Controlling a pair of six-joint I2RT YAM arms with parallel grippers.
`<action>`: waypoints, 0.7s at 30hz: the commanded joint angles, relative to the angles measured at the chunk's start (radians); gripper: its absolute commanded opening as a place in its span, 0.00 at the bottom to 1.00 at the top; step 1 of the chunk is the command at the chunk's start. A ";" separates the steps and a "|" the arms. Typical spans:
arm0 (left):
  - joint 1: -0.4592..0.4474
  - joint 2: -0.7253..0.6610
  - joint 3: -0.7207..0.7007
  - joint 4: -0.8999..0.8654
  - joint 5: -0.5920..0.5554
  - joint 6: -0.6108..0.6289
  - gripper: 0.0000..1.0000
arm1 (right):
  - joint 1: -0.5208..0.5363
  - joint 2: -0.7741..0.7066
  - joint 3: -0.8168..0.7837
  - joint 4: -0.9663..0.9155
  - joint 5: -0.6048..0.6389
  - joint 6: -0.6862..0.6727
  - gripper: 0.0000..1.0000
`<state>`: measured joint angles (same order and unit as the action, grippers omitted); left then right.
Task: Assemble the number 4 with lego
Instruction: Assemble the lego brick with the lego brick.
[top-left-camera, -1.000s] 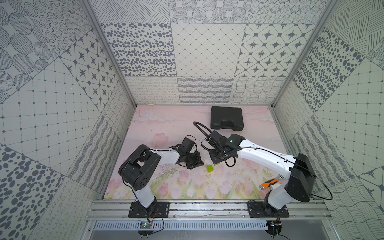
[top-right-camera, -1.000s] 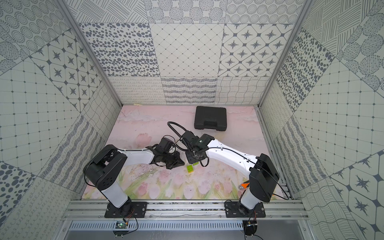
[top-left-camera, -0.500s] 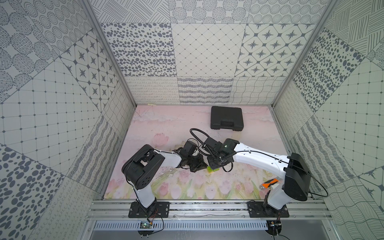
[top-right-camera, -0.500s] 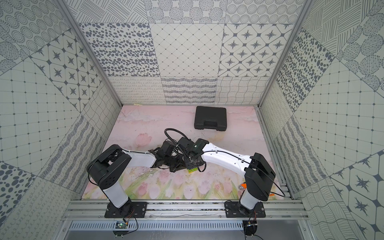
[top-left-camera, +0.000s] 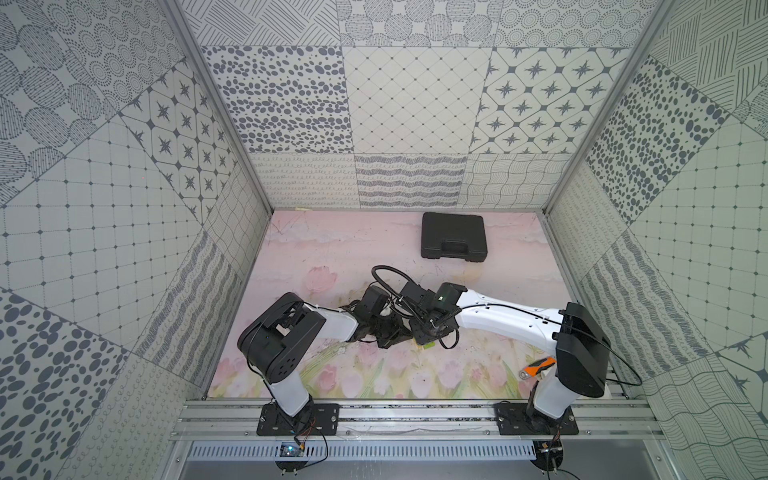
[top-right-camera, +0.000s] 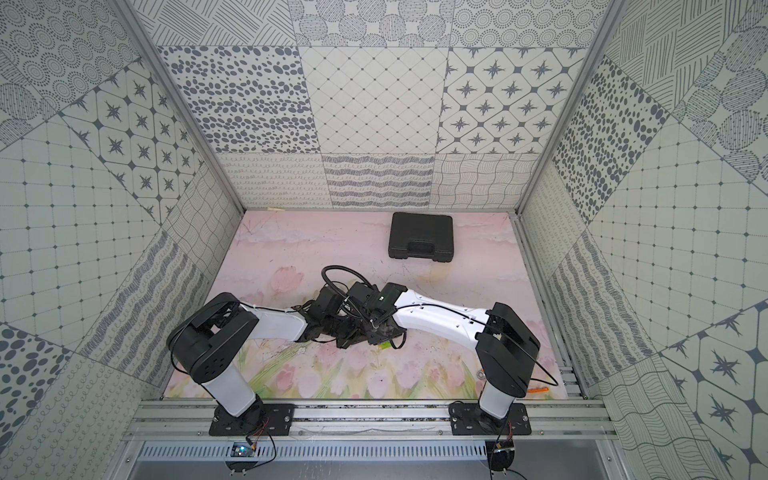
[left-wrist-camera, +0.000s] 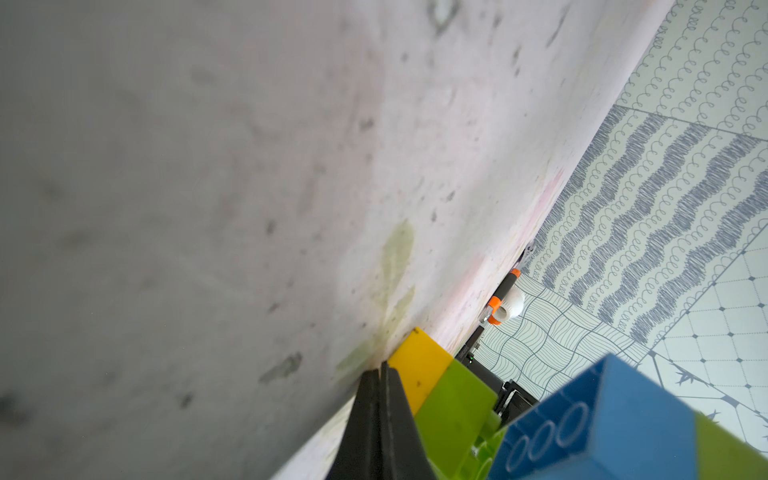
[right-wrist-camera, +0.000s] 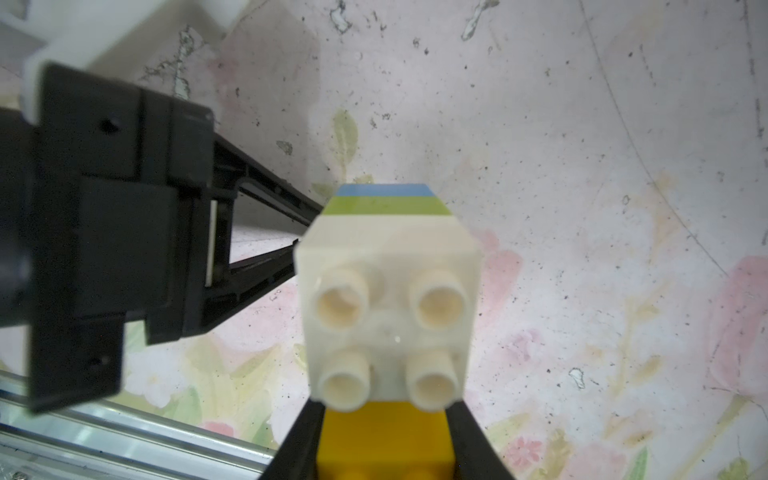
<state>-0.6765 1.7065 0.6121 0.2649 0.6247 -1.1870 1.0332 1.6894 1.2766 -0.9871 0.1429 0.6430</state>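
My right gripper (right-wrist-camera: 383, 409) is shut on a yellow brick (right-wrist-camera: 384, 440) of a stack of joined lego. Above the yellow sit a white square brick (right-wrist-camera: 388, 291), a lime green one (right-wrist-camera: 386, 205) and a blue one (right-wrist-camera: 384, 190). The stack's whole outline is hidden, so the number 4 shape does not show. My left gripper (left-wrist-camera: 380, 368) is shut with nothing between its fingers. Its tips rest beside a yellow brick (left-wrist-camera: 419, 370), a green brick (left-wrist-camera: 453, 411) and a blue brick (left-wrist-camera: 602, 419). In both top views the two grippers (top-left-camera: 405, 334) (top-right-camera: 361, 332) meet mid-mat, hiding the bricks.
A shut black case (top-left-camera: 454, 236) (top-right-camera: 422, 237) lies at the back of the pink flowered mat (top-left-camera: 332, 249). An orange-handled wrench (top-left-camera: 538, 365) lies at the front right by the right arm's base. Patterned walls close in three sides.
The right gripper has carried the bricks forward and leftward to the left gripper. The left arm has shifted a little toward the front, and the two now meet. Neither gripper changed its grip.
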 joint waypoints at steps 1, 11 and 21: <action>0.007 -0.011 -0.035 -0.259 -0.156 -0.025 0.00 | 0.007 0.015 0.026 0.009 0.029 -0.026 0.24; -0.060 -0.002 -0.049 -0.194 -0.104 -0.071 0.00 | 0.002 0.020 0.064 -0.019 0.015 -0.104 0.24; -0.060 0.024 -0.014 -0.206 -0.133 -0.066 0.00 | -0.013 0.036 0.064 -0.045 0.004 -0.123 0.24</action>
<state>-0.7330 1.7008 0.5976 0.2829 0.6331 -1.2469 1.0283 1.7100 1.3251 -1.0142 0.1417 0.5331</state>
